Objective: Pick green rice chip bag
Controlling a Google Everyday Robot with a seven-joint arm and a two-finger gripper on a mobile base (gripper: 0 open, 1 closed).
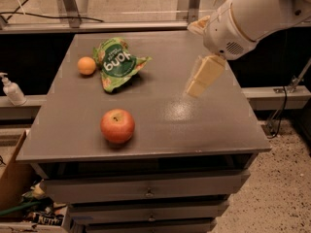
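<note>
The green rice chip bag (115,63) lies crumpled at the back left of the grey table (165,130), white lettering facing up. My gripper (194,57) hangs above the table's right middle on the white arm (252,13) that comes in from the upper right. It is well to the right of the bag, open and empty. One cream finger (204,75) points down and left; the other shows only partly beside the wrist.
A small orange (86,65) sits just left of the bag, touching or nearly so. A red apple (117,125) stands near the front left. A sanitiser bottle (10,89) is on a ledge at far left. Drawers are below the tabletop.
</note>
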